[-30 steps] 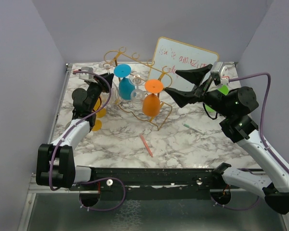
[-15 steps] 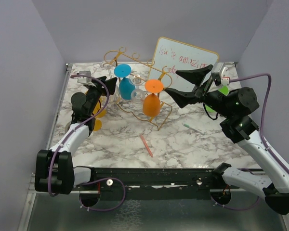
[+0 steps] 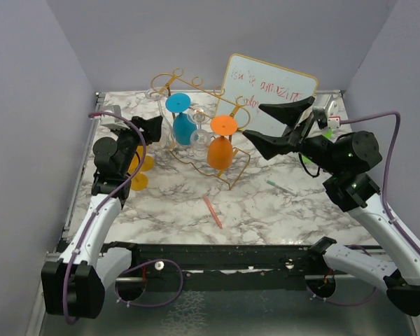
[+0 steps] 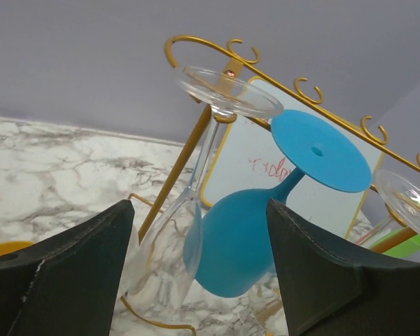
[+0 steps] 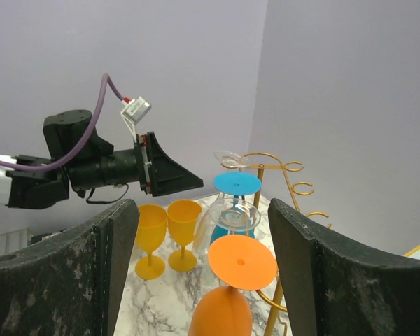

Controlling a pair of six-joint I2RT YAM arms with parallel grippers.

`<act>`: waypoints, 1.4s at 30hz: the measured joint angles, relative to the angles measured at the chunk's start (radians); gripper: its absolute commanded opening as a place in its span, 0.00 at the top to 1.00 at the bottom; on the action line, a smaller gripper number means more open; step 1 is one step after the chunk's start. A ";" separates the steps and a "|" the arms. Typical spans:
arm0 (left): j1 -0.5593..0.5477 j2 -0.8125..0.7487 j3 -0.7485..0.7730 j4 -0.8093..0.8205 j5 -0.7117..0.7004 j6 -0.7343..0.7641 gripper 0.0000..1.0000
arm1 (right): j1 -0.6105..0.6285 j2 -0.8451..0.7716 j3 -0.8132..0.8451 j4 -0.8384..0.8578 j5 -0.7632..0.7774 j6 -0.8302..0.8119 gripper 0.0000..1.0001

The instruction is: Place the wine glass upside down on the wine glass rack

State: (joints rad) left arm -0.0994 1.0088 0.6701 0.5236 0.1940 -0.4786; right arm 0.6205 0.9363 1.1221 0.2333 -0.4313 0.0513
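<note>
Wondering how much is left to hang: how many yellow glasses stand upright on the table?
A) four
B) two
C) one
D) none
B: the right wrist view shows a yellow glass and its twin upright side by side on the table.

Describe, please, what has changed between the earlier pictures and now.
The left gripper opened its fingers, releasing the clear wine glass hanging upside down on the wine glass rack, and drew back. The blue glass and orange glass stayed; the right gripper stayed open.
</note>
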 measured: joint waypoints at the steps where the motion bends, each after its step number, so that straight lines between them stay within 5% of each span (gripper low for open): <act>1: 0.000 -0.018 0.013 -0.057 -0.019 0.001 0.23 | 0.000 -0.002 -0.002 0.000 0.000 0.000 0.20; 8: 0.000 -0.084 0.167 -0.462 -0.219 -0.007 0.45 | 0.000 -0.018 -0.011 -0.004 0.001 0.000 0.20; 14: 0.037 0.045 0.317 -0.687 -0.287 -0.062 0.44 | 0.000 -0.037 -0.021 -0.002 0.001 0.009 0.20; 19: 0.115 0.221 0.439 -0.798 -0.200 -0.080 0.44 | 0.000 -0.051 -0.022 -0.003 0.001 0.013 0.19; 26: 0.158 0.407 0.595 -0.871 -0.056 -0.059 0.57 | 0.000 -0.069 -0.024 -0.003 0.001 0.013 0.20; 42: 0.158 0.589 0.713 -0.993 0.120 0.199 0.72 | 0.000 -0.069 -0.037 -0.002 0.001 0.012 0.20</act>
State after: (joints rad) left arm 0.0589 1.5982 1.3827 -0.4698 0.3141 -0.2798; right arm 0.6205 0.8677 1.0851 0.2310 -0.4301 0.0631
